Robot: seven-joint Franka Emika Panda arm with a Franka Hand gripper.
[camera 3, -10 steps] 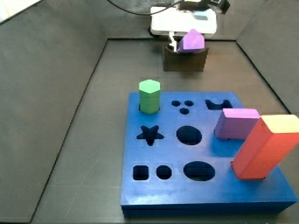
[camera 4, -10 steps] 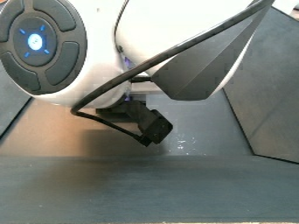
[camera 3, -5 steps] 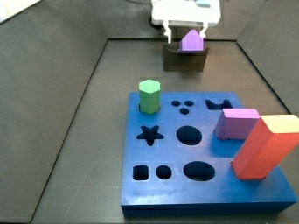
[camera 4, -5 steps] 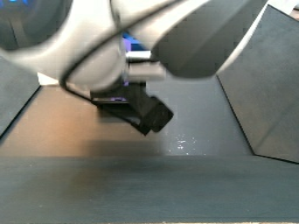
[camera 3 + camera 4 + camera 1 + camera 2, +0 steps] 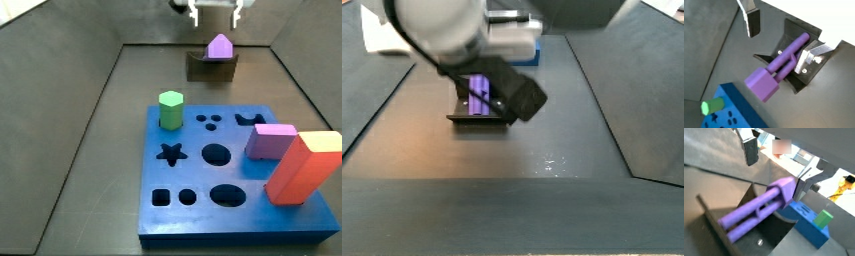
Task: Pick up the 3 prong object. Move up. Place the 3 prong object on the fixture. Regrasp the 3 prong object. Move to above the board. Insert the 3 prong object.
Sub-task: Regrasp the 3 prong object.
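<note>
The light purple 3 prong object [image 5: 218, 46] lies on the dark fixture [image 5: 211, 68] at the far end of the floor, roof edge up. In both wrist views it rests lengthwise in the fixture's notch [image 5: 777, 65] [image 5: 757, 210], prongs pointing away from the board. My gripper [image 5: 217, 14] is open and empty, above the fixture. Its fingers [image 5: 753, 22] stand well apart, one on each side of the object, and do not grip it. The blue board [image 5: 201, 200] lies nearer, with star, round and square holes.
A green hexagonal peg [image 5: 171, 108], a pink-purple cube [image 5: 273, 140] and a tall orange-red block [image 5: 302, 168] stand on the board. Dark walls enclose the floor on both sides. In a side view the arm's body hides part of the fixture [image 5: 476, 118].
My gripper has risen from the fixture and left the 3 prong object lying on it. The object and the board's pieces have not moved.
</note>
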